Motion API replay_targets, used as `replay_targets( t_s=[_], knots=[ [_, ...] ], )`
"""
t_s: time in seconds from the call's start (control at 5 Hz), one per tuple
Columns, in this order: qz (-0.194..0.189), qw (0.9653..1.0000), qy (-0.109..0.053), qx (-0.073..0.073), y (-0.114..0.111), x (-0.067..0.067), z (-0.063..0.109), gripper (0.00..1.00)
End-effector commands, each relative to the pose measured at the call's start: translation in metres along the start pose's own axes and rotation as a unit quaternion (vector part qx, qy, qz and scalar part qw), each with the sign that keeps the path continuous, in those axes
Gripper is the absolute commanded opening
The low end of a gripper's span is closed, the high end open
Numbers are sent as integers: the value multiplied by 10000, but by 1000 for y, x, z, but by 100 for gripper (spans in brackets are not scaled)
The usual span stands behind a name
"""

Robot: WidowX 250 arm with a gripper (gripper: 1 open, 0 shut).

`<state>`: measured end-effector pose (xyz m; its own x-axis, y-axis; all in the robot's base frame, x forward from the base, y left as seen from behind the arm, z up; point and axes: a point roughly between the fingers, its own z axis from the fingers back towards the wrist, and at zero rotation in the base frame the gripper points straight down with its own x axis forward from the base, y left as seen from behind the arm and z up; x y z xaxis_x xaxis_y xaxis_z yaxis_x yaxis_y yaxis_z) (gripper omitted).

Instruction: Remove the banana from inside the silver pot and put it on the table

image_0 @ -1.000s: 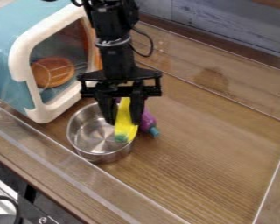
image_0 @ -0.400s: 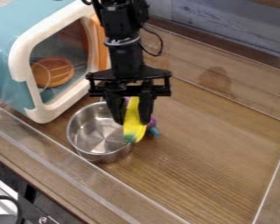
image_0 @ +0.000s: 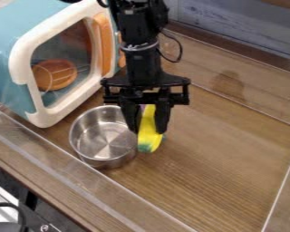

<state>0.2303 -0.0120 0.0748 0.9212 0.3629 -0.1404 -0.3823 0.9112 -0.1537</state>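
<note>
Camera view, your only angle, looks down on the table (image_0: 232, 163) from the front corner, with clear plastic walls running along its near and right edges. Your gripper (image_0: 149, 116) hangs nearly straight down from the black arm, and its fingers are clamped on the banana (image_0: 150, 136). You can see the yellow fruit hanging almost upright between the black fingers, its lower end poking out below them. That lower end sits just right of the silver pot (image_0: 101, 138), outside the rim and over bare wood. Whether the tip touches the tabletop or hangs a little above it you probably cannot settle from this angle, since the shadow and the fruit merge there.

Look at the pot itself: it stands upright on the wood near the front wall, and its shiny inside shows nothing but reflections. Its right rim lies just beside the banana and the left finger.

Behind the pot, at the left edge, you have the white-and-teal toy microwave (image_0: 26, 63), its door facing the pot, with an orange round object (image_0: 57, 74) visible through the window. A dark shadow or reflection shows to the right of the arm, well apart from the pot.
</note>
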Motion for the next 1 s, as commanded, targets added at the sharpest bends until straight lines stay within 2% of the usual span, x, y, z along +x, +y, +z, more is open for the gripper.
replay_targets(
  t_s=[0.0,0.8],
  knots=[
    [-102,9993,-345,-134,-10,6,17,0],
    [-217,9991,-315,-196,-25,3,14,0]
  ],
)
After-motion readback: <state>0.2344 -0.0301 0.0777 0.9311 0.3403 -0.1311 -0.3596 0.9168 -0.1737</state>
